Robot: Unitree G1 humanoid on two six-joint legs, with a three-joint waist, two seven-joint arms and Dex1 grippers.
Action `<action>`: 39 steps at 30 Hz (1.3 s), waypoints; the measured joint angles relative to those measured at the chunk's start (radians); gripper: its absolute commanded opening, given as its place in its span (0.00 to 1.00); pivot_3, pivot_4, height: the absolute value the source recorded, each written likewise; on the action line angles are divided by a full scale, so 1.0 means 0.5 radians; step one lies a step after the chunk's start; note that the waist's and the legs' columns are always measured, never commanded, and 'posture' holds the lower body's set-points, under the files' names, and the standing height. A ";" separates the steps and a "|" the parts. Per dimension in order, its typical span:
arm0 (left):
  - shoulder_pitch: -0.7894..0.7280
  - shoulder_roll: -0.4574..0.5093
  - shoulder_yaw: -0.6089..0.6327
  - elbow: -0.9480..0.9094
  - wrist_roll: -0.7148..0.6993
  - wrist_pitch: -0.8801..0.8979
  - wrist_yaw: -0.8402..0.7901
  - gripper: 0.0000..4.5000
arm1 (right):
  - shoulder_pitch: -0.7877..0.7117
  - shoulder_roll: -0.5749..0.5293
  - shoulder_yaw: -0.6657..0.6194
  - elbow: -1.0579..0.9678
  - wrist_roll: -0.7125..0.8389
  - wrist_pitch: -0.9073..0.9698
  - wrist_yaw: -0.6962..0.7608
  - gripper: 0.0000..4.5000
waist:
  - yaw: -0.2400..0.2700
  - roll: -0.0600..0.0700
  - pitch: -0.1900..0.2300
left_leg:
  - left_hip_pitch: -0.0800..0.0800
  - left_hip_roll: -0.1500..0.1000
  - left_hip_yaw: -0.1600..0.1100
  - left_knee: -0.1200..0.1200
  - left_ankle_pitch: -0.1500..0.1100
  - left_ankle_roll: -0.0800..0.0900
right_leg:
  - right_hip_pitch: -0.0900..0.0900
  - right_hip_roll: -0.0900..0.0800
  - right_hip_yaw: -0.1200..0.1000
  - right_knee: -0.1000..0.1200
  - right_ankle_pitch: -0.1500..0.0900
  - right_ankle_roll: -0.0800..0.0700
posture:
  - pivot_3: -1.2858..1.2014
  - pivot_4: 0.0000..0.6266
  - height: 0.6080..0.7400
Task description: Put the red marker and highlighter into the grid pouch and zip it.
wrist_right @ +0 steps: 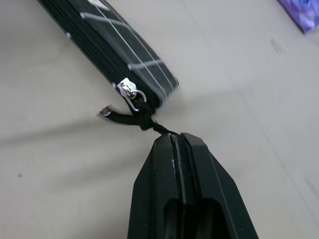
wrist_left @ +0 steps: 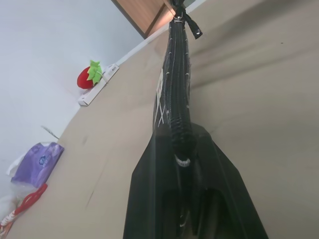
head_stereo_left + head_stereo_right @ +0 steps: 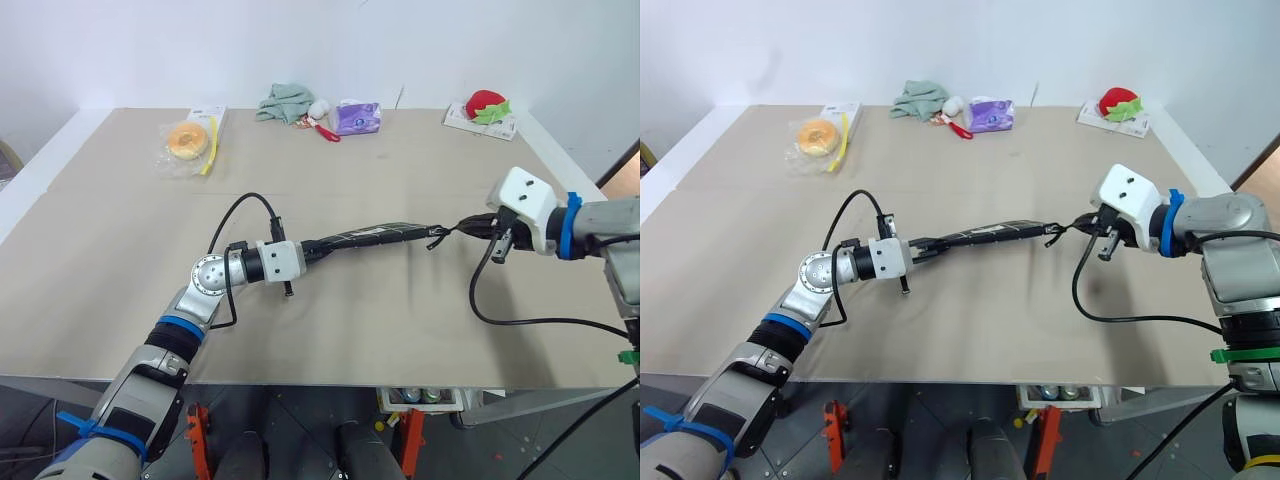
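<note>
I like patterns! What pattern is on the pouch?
Black with white grid lines on the grid pouch, clearest in the right wrist view.

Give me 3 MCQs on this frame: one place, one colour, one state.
1. Where is the grid pouch?
A. Flat beside the donut
B. Held off the table between the two grippers
C. On the floor

2. What colour is the strawberry toy at the table's far right corner?
A. Blue
B. Yellow
C. Red with green leaves

3. What is the right gripper doing?
A. Shut on the zipper cord pull
B. Open over the purple packet
C. Resting open on the table

Answers: 1 B, the left gripper clamps one end and the right gripper pulls at the other. 2 C, a red body under green leaves. 3 A, the right wrist view shows the fingers closed on the cord.
</note>
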State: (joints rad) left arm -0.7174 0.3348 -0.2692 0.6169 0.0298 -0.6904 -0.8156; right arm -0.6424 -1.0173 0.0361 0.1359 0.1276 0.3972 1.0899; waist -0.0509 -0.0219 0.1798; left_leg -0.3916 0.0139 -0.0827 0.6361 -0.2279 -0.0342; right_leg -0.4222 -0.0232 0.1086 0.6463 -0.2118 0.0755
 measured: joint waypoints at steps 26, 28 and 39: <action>0.342 0.235 0.429 -1.053 -1.097 2.071 -0.436 0.99 | 0.206 0.126 -0.413 -0.188 0.525 0.475 -0.180 1.00 | -0.002 0.001 0.001 | 0.000 0.003 -0.001 0.001 0.000 0.000 | 0.000 0.002 -0.001 0.001 -0.001 0.000 | 0.52 0.24 0.99; 0.336 0.293 0.633 -1.053 -1.174 2.201 -0.270 0.99 | 0.268 0.126 -0.463 -0.186 0.525 0.477 -0.208 1.00 | -0.003 0.001 0.001 | 0.001 0.004 -0.001 0.001 0.000 0.000 | 0.000 0.003 -0.002 0.001 -0.001 0.000 | 0.52 0.24 0.99; 0.774 0.795 1.070 -1.175 -1.196 2.477 -0.047 0.99 | 0.491 0.168 -0.491 -0.031 0.521 0.495 -0.304 1.00 | -0.002 -0.002 0.002 | 0.000 0.003 0.000 0.000 0.000 -0.001 | 0.000 0.001 -0.002 0.000 -0.002 -0.003 | 0.52 0.24 0.99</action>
State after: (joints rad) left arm -0.3304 0.7323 0.2659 0.0291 -0.5680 0.5483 -0.8392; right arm -0.3967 -0.9332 -0.2094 0.1206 0.3881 0.6446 0.9379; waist -0.0521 -0.0228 0.1807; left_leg -0.3916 0.0152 -0.0827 0.6361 -0.2279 -0.0349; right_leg -0.4221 -0.0225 0.1075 0.6466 -0.2130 0.0739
